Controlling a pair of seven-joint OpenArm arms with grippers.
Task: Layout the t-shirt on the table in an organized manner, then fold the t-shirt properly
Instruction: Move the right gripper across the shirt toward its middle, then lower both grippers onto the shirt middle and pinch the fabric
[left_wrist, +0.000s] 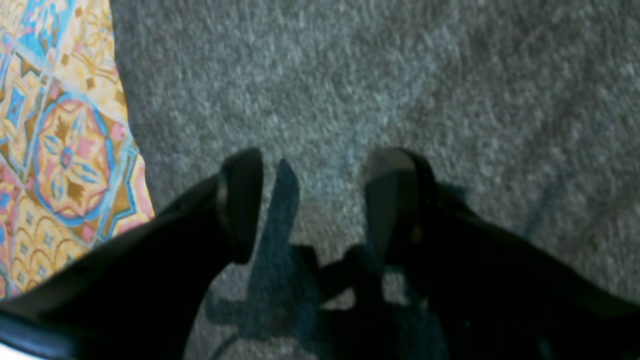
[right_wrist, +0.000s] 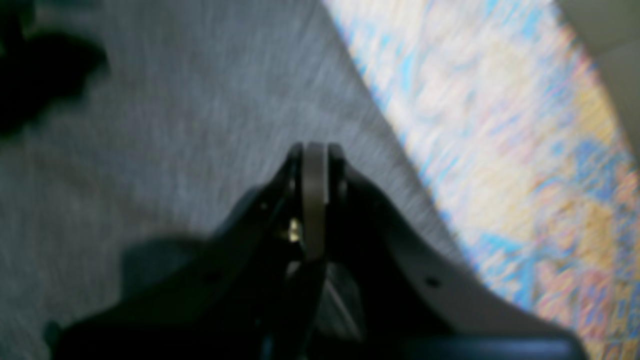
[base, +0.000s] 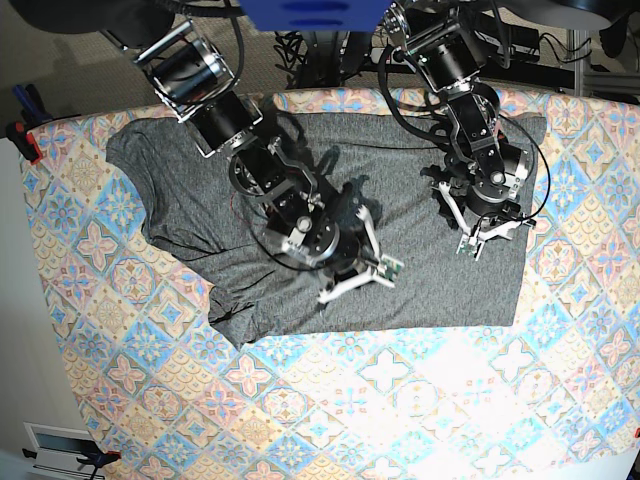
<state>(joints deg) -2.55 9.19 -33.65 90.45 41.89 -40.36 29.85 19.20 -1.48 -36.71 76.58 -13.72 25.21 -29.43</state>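
- The t-shirt (base: 420, 250) lies spread across the far half of the table (base: 420, 400), one sleeve reaching far left and a rumpled fold at its near-left corner.
- The left gripper (left_wrist: 312, 200) hangs over the shirt's right part, jaws apart, holding nothing.
- The right gripper (right_wrist: 315, 165) sits above the shirt's middle, jaws pressed together and empty.

Two black arms built of chunky cylindrical joints, with silver metal brackets near the shoulders and black cables looping alongside. White finger pieces and a small green circuit board at the right gripper (base: 352, 281), a similar green board at the left gripper (base: 478, 235). Up close, black curved fingers (left_wrist: 242, 200) with greyish inner pads, plus a brass-coloured screw by the right pads (right_wrist: 314, 200).
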